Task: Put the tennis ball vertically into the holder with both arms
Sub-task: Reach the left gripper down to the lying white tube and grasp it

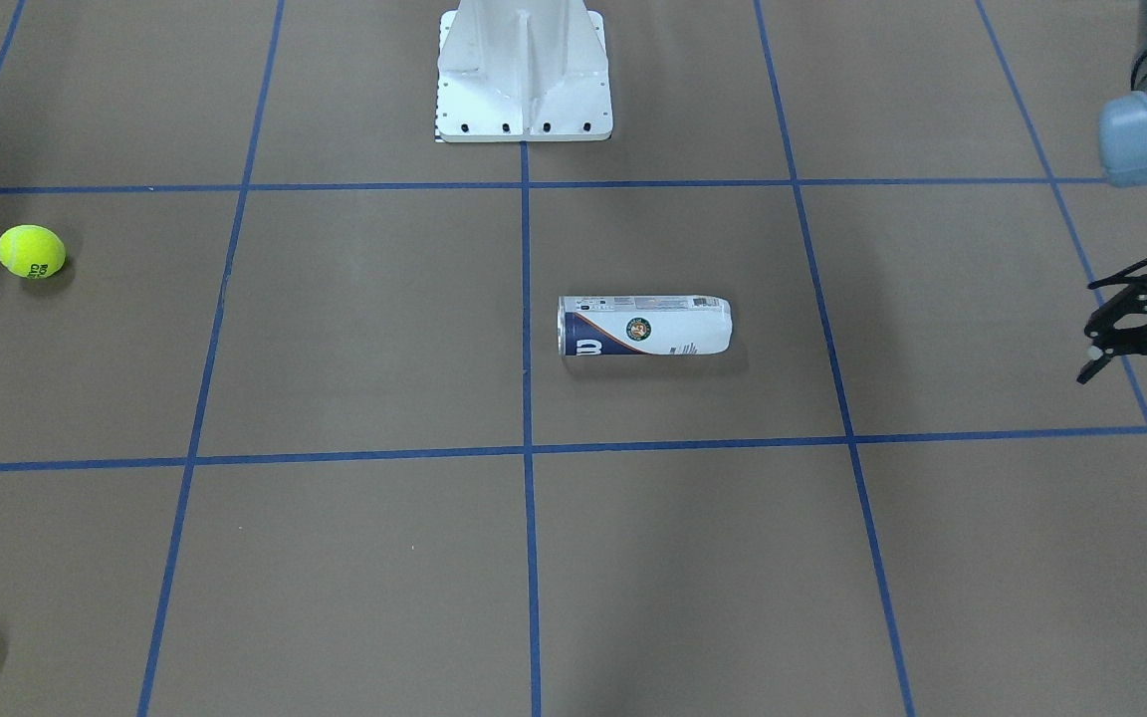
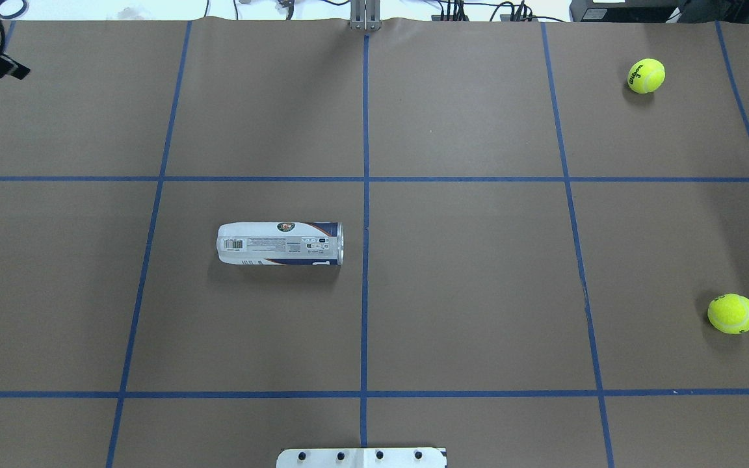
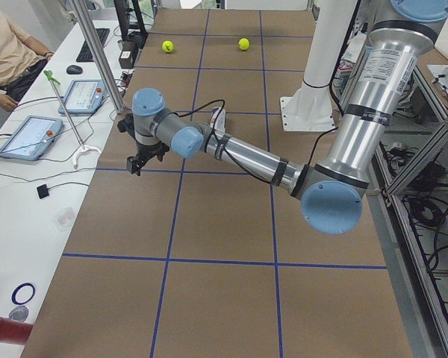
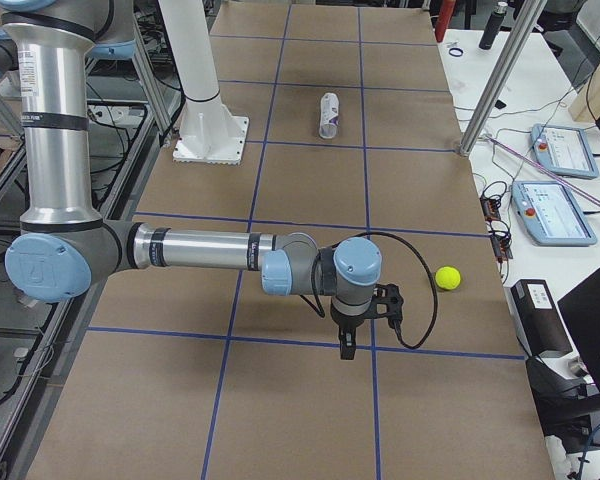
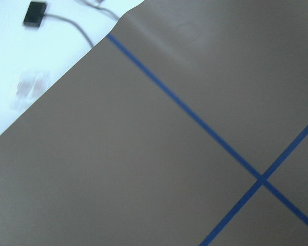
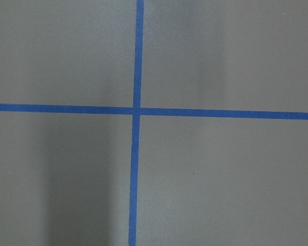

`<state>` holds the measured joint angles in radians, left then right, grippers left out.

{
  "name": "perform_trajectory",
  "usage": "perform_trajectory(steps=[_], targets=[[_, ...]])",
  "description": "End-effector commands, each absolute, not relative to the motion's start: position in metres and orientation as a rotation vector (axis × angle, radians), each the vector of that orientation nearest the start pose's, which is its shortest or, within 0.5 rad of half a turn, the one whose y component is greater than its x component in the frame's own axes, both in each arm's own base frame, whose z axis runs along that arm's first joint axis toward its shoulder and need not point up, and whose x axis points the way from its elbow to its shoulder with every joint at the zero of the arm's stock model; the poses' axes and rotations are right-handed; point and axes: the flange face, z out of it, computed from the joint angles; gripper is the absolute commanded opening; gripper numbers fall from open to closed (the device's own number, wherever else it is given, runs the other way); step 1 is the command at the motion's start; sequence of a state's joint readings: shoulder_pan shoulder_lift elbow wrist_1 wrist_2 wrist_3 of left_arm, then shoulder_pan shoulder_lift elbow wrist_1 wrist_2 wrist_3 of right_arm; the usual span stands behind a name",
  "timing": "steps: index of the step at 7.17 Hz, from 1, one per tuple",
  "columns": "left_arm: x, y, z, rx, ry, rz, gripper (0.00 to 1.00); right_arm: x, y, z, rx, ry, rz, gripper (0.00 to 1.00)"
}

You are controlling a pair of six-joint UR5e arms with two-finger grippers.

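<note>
Holder: the clear plastic can [image 2: 280,244] lies on its side on the left half of the table, just beside the centre tape line and parallel to the robot's base; nothing touches it
Holder shape and surface: a smooth glossy cylinder wrapped in a white and navy label with a round emblem on top; its silvery rimmed end faces the centre line and its rounded white end points toward the left arm's side
Tennis balls: two fuzzy yellow-green balls sit on the right half, well apart from the holder, one [image 2: 646,76] near the far edge and one [image 2: 732,314] nearer the robot, both close to the table's right end
Left gripper: the black linked fingers [image 1: 1141,398] stand spread apart with only air between them, gripping nothing, out by the table's left end and well apart from the holder
Right gripper: it [image 4: 368,325] hangs over the paper near a tennis ball, fingers pointing down; only the side view catches it, so whether its jaws are parted or closed cannot be told
Arms: silver tubes, grey joints and light-blue caps, each stretched low across the table
Table: matte brown paper [image 2: 478,292] marked into squares by blue tape
Pedestal: a white metal base [image 1: 524,75] with a row of dark bolts along its edge
</note>
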<state>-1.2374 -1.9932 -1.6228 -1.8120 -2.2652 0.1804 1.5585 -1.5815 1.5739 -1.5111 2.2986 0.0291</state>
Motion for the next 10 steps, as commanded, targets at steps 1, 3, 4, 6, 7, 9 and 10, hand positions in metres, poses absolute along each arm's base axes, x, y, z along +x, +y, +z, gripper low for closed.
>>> perform_trajectory(steps=[1,3,4,6,7,9,10], targets=[[0.271,-0.628,0.261,0.776,0.688,0.894,0.99,0.061,-0.492,0.659,0.035,-0.729,-0.003,1.00],[0.360,-0.601,0.201,0.848,0.651,0.986,1.00,0.061,-0.492,0.659,0.035,-0.729,-0.003,1.00],[0.388,-0.586,0.187,0.830,0.657,1.044,1.00,0.061,-0.491,0.660,0.032,-0.729,-0.002,1.00],[0.456,-0.539,0.160,0.908,0.615,1.257,1.00,0.061,-0.491,0.660,0.032,-0.732,-0.002,1.00],[0.486,-0.518,0.164,0.900,0.601,1.294,1.00,0.061,-0.490,0.661,0.032,-0.732,-0.002,1.00],[0.531,-0.483,0.173,0.870,0.554,1.379,1.00,0.061,-0.489,0.662,0.028,-0.732,0.001,1.00],[0.540,-0.474,0.174,0.846,0.551,1.395,1.00,0.061,-0.489,0.662,0.028,-0.732,0.001,1.00]])
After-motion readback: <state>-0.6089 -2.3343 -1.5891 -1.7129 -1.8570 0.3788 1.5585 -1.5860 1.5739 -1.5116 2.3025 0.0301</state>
